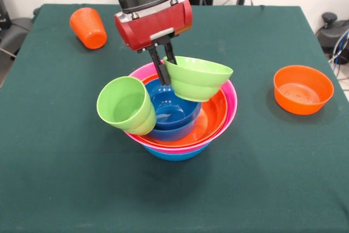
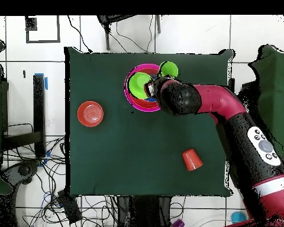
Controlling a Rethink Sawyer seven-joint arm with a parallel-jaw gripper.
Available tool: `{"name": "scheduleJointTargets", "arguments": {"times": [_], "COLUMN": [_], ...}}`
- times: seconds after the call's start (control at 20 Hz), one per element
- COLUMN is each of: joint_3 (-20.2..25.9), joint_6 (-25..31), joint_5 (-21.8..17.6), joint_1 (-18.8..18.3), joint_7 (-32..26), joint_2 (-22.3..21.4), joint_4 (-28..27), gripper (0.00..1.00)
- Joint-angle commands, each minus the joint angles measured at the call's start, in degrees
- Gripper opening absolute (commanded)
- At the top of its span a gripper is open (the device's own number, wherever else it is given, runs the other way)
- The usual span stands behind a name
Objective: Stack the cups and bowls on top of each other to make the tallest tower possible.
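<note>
- Tool (image 1: 166, 65) clenched on the near-side rim of the green bowl (image 1: 197, 78); fingers straddle the wall, one inside, one outside.
- Green bowl hangs tilted, mouth up, its base just above the tower (image 1: 218, 118), toward the side of the pile that faces the spare orange bowl.
- Tower stands mid-counter, somewhat toward the near edge: big blue at the bottom, pink, orange, then a small blue bowl (image 1: 173, 114) nested on top.
- Green cup (image 1: 125, 105) leans on the tower's rim on the opposite side from the green bowl, mouth tipped up and outward. Not seated; looks ready to slip.
- Key relation: the small blue bowl's hollow lies just below the tool and a little toward the green cup. Judged, the green bowl must shift that way and level out before release, or it lands off-centre on the orange rim.
- Risk, judged: that shift could nudge the green cup off.
- Orange cup (image 1: 88, 27) lies on its side near a far corner of the counter (image 1: 283, 189), untouched.
- Small orange bowl (image 1: 303, 89) sits upright near a side edge, well apart from the tower.
</note>
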Motion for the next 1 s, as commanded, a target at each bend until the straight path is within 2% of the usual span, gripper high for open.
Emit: {"name": "scheduleJointTargets", "arguments": {"times": [0.05, 1.0], "joint_3": [-5.2, -6.76], "joint_6": [1.7, 0.1], "joint_5": [-2.13, -2.28], "joint_1": [2.56, 3.37], "joint_7": [2.85, 2.85], "joint_2": [0.3, 2.1], "joint_4": [2.49, 1.94], "gripper": [0.0, 0.0]}}
